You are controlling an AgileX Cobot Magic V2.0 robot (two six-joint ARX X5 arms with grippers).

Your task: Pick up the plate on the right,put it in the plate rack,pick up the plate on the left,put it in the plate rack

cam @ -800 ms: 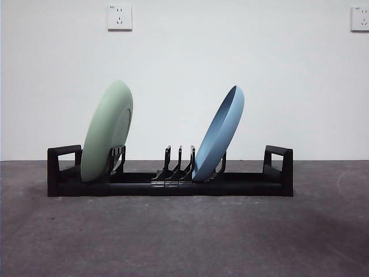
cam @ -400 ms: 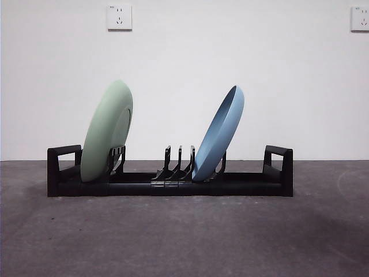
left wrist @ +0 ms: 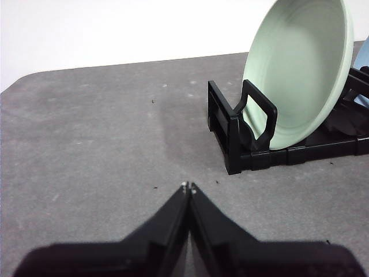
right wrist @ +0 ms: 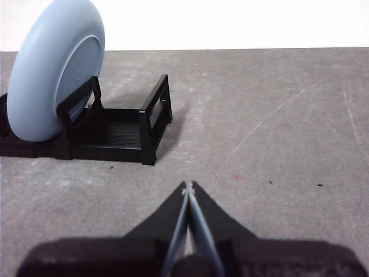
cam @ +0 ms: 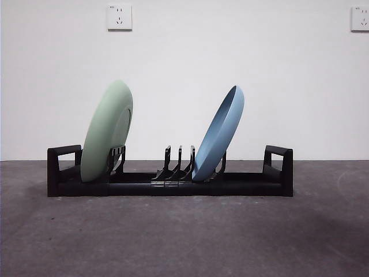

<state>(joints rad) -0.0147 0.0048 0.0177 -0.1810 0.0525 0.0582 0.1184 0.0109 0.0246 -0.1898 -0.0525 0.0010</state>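
Left hand [left wrist: 188, 187] and right hand [right wrist: 188, 186] — both clenched on nothing, low over the tabletop [cam: 184, 236], each apart from its end of the plate rack [cam: 170, 186]. The green plate [cam: 107, 131] and blue plate [cam: 219, 134] stand tilted in the rack's slots. Both look stiff, smooth and probably slippery — the exposed upper rim seems the best place to grip.

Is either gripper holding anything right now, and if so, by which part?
Nothing is held. The left gripper and right gripper are both shut and empty; the green plate and blue plate stand in the rack.
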